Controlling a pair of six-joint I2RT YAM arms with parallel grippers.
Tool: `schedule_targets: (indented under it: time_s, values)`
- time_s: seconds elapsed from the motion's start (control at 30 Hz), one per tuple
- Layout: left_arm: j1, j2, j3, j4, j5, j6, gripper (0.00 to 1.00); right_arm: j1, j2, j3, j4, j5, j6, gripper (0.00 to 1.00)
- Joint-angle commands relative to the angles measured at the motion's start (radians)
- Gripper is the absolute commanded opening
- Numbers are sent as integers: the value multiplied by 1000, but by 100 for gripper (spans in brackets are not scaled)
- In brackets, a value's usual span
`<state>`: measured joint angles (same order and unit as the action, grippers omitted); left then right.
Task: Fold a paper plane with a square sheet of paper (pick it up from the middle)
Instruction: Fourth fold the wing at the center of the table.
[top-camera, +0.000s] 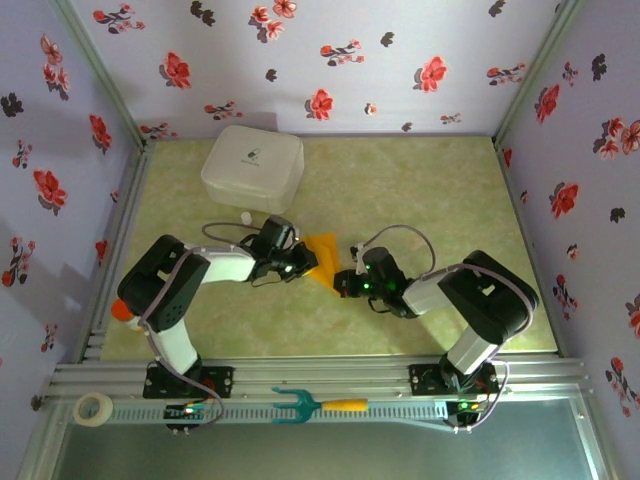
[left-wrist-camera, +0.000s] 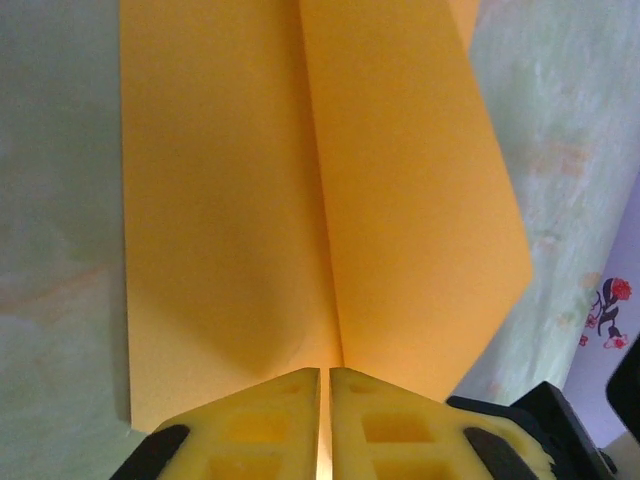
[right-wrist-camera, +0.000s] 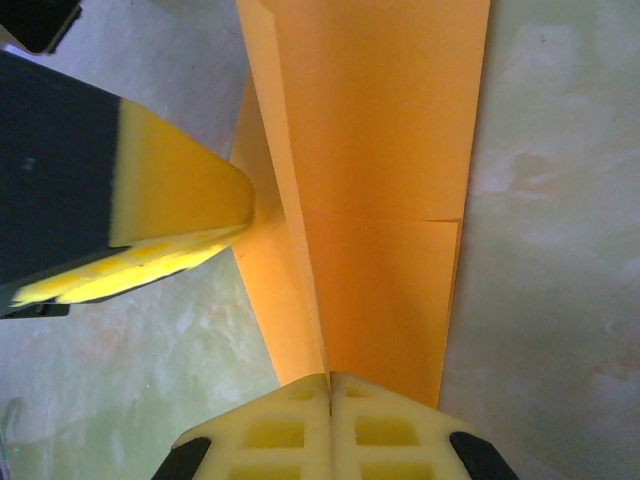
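Observation:
The paper plane (top-camera: 325, 256) is orange-yellow folded paper, held low over the green table between the two arms. My left gripper (top-camera: 304, 263) pinches it from the left. In the left wrist view the paper plane (left-wrist-camera: 230, 200) spreads out in two flaps on either side of a centre crease, and that crease runs into my left gripper (left-wrist-camera: 325, 376), whose yellow jaws are shut on it. In the right wrist view my right gripper (right-wrist-camera: 329, 379) is shut on a fold of the paper plane (right-wrist-camera: 385, 150). The left gripper's fingers (right-wrist-camera: 180, 200) press the paper from the side there. My right gripper (top-camera: 346, 283) grips the plane's near end.
A white lidded box (top-camera: 252, 167) stands at the back left with a small white bit (top-camera: 245, 216) in front of it. A tape roll (top-camera: 93, 408) and a teal fork tool (top-camera: 318, 405) lie on the front rail. Flowered walls close in three sides.

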<state>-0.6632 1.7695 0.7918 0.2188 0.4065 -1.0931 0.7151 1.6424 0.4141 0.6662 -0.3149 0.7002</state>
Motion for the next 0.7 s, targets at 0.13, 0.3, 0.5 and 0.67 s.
schedule_targets:
  time_s: [0.13,0.3,0.5,0.67]
  values:
    - [-9,51,-1,-24,6,27,10,-25,23,-4,15,-68,58,5]
    - [-9,52,-6,-47,-8,41,10,-45,25,-13,44,-107,91,5]
    - [-9,50,-3,-59,-16,47,10,-67,25,-17,54,-133,114,5]
    - [-10,45,-3,-61,-17,45,10,-72,28,-21,61,-136,122,5]
